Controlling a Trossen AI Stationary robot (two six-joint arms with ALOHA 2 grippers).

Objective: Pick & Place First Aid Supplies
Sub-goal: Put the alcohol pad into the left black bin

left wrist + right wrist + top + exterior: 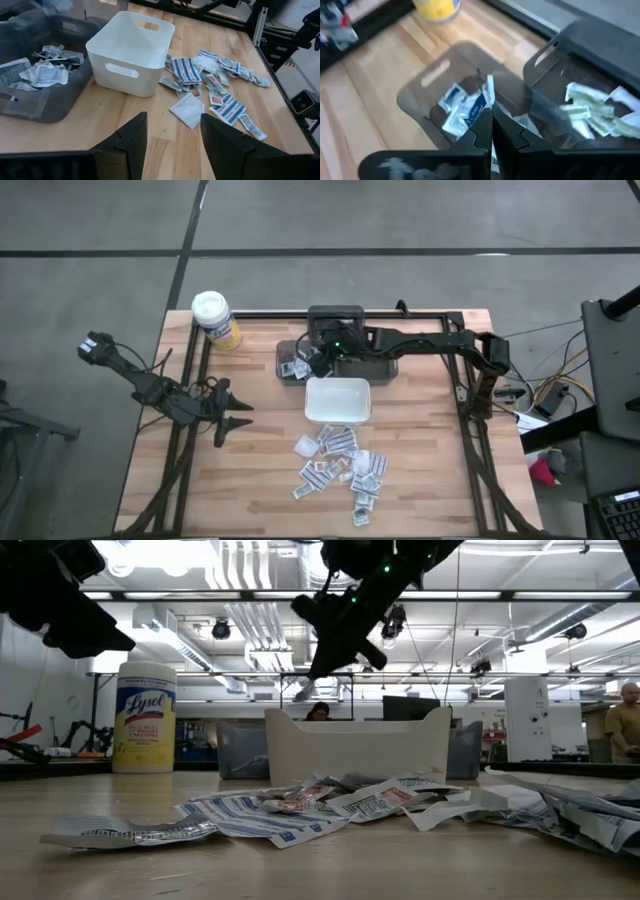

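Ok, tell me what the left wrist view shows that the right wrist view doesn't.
Only the left wrist view shows the white bin, the loose packets on the table and the open left claw. Only the right wrist view shows the yellow canister and the shut right claw over a packet. Both show the grey tray with packets inside.

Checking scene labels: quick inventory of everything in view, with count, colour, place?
packets: many, white and grey with blue or red print, heaped on the table in front of the white dish
white dish: one, mid-table, looks empty
grey bins: two, behind the dish, packets inside
yellow canister: one, white lid, far left corner
table: one, wood
left gripper: open, empty, left of the dish
right gripper: shut on a packet, over the grey bins
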